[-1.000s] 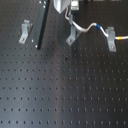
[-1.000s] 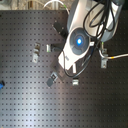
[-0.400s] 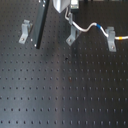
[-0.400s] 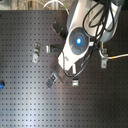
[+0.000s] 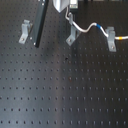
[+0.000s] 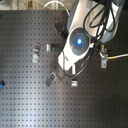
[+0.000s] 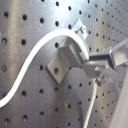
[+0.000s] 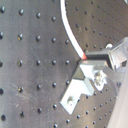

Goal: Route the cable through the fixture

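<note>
Above the tabletop [image 5: 60, 95], a black bar of the robot's hand is seen near metal brackets [image 5: 72, 37]; the cable [image 5: 89, 27] is pinched by the end effector [image 5: 69, 17].

I count several metal fixtures [image 5: 24, 31] [image 5: 72, 36] [image 5: 112, 40] on my perforated board [image 5: 65, 90]. One white cable [image 5: 90, 27]; one black bar of my hand.

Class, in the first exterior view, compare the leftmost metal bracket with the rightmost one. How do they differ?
The leftmost bracket stands free of the cable, while the rightmost bracket has it running through. A black bar of the robot's hand hangs near the leftmost bracket; none is near the rightmost bracket. Both are grey metal, standing on the perforated board.
</note>
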You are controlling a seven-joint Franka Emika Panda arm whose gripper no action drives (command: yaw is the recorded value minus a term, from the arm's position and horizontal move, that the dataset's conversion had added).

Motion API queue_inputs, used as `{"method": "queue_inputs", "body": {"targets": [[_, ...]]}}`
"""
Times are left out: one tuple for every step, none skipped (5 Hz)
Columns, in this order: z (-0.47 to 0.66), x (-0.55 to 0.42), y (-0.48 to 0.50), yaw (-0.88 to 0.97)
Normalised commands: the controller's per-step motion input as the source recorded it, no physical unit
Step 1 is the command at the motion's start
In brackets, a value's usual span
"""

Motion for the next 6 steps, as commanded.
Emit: {"method": "queue_inputs", "body": {"targets": [[0.0,0.0,0.0,0.38],[0.0,0.001,-0.024,0.49],[0.0,-0.006,0.009,0.0],[0.17,-0.291,-0.179,-0.1],[0.08,-0.18,-0.099,0.0],[0.0,0.0,0.0,0.04]]}}
